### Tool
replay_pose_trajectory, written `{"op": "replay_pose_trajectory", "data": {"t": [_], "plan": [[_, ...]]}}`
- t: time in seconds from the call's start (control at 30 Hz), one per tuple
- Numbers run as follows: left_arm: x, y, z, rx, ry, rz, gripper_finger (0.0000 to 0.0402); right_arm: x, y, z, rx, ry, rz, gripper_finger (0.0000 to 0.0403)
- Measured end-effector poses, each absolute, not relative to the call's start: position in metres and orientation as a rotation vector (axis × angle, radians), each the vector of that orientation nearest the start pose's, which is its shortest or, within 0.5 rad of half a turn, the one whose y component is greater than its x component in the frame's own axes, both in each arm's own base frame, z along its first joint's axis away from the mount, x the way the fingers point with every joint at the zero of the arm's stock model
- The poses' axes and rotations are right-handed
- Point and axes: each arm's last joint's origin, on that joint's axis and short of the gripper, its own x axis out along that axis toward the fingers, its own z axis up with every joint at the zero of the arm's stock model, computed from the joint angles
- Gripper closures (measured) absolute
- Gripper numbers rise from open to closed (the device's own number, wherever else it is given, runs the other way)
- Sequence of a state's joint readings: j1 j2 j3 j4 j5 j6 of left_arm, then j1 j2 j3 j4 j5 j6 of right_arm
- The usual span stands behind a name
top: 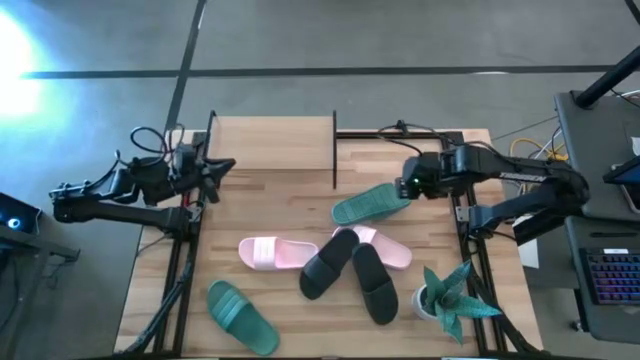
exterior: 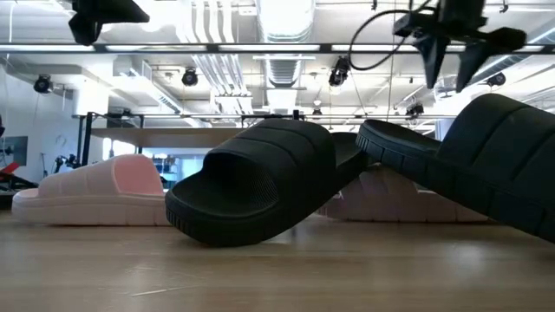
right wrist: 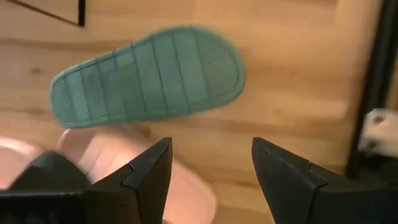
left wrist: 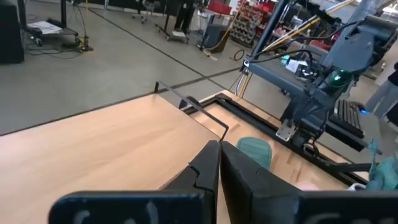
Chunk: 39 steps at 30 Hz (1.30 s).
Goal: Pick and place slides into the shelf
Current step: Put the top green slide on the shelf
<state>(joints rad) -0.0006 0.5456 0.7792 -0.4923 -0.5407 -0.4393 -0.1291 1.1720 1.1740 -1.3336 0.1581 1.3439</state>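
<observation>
We're seeing right gripper (right wrist: pixel 211 180) hovering above table (top: pixel 270 200), fingers (right wrist: pixel 149 171) spread wide, gripping nothing. Green slide (right wrist: pixel 149 74) lying sole-up just ahead of it, near shelf (top: pixel 275 150). Left gripper (left wrist: pixel 219 180) waiting by table's left edge, fingers pressed together, empty. Pink slide (top: pixel 275 252), black pair (top: pixel 350 268), second green slide (top: pixel 240 318) lying scattered mid-table.

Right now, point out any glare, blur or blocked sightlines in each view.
High view: white glare at the top-left corner. Low view: the black slides fill the foreground and hide most of the table. Right wrist view: the green slide, sole up, looks soft, and the open right gripper is dark. Left wrist view: even light.
</observation>
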Motion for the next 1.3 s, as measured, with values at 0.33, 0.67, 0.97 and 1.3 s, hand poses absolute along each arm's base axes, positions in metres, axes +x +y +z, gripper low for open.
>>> {"op": "replay_pose_trajectory", "data": {"t": [0.33, 0.67, 0.97, 1.3], "plan": [[0.115, 0.015, 0.329, -0.349, 0.158, 0.588, 0.0402, 0.153, -0.023, 0.248, 1.431, 0.622, -1.001, 0.0191], [0.115, 0.015, 0.329, -0.351, 0.154, 0.589, 0.0402, 0.134, -0.021, 0.188, 1.564, 0.556, -1.066, 0.019], [0.115, 0.015, 0.33, -0.348, 0.14, 0.608, 0.0402, 0.14, -0.023, 0.162, 1.578, 0.418, -1.008, 0.019], [0.115, 0.016, 0.33, -0.348, 0.139, 0.61, 0.0402, 0.147, -0.028, 0.148, 1.576, 0.165, -0.961, 0.019]]}}
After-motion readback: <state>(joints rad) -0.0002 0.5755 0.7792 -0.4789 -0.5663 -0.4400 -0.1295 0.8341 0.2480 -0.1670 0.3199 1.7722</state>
